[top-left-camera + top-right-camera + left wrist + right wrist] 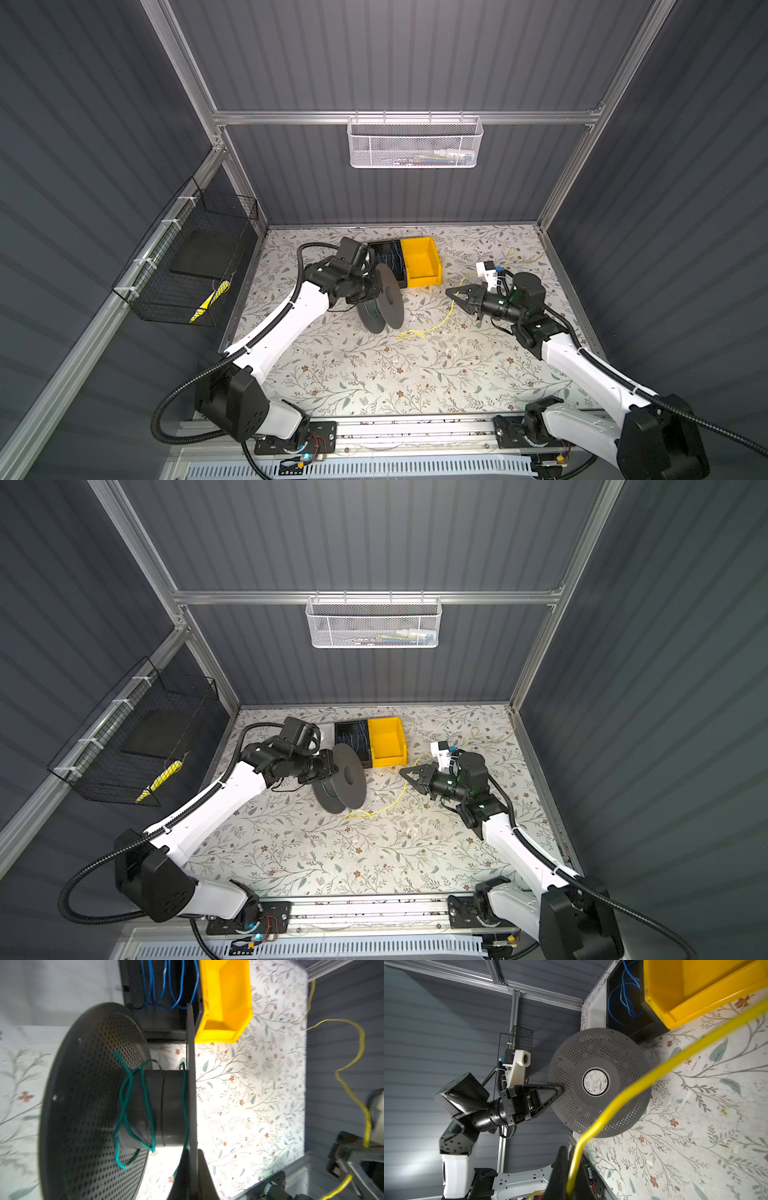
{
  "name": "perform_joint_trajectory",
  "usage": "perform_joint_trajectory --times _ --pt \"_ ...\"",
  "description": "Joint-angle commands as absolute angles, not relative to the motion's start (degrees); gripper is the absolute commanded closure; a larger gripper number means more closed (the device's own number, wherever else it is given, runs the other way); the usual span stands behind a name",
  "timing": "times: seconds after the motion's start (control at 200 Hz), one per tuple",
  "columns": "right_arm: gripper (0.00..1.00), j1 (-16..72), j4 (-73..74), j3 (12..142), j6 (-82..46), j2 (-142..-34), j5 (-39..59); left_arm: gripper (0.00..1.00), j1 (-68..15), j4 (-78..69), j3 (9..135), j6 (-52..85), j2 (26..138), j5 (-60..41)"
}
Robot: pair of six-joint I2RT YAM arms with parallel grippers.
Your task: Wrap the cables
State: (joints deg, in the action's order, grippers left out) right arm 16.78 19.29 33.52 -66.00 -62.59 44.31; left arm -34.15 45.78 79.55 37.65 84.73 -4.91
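A grey perforated spool stands on edge in mid-table, with a thin green wire loosely wound round its hub. My left gripper is shut on the rim of one spool flange; the right wrist view shows that same gripper pinching the disc's edge. The yellow cable hangs from my right gripper, which is shut on it to the spool's right. Its free end lies curled on the table, and more cable trails to the back right corner.
Behind the spool sit a yellow bin and a black tray holding blue wires. A white mesh basket hangs on the back wall, and a black wire basket on the left wall. The floral table top stretches toward the front rail.
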Motion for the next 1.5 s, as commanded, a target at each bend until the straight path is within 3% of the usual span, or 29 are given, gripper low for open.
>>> perform_joint_trajectory --times 0.0,0.26,0.54,0.795,0.92,1.496 --pt "1.0 15.8 22.0 32.2 -65.6 -61.8 45.5 1.0 -38.6 59.9 87.7 35.9 88.5 7.1" --pt "1.0 15.2 26.3 29.9 -65.7 -63.8 48.1 1.0 -46.9 66.6 96.6 38.8 97.5 15.3" --pt "1.0 14.8 28.4 28.9 -65.7 -65.9 50.0 1.0 -48.9 65.8 98.3 40.9 101.1 14.1" --pt "1.0 14.5 29.0 29.2 -65.9 -66.9 50.8 0.58 -48.9 67.1 101.8 40.2 101.3 13.4" --pt "1.0 14.8 29.1 29.7 -65.7 -67.7 52.2 0.47 -48.9 69.0 104.5 38.5 102.1 12.5" --pt "1.0 24.1 21.4 32.9 -63.6 -71.9 47.3 0.39 -48.3 71.1 103.8 33.2 98.4 9.7"
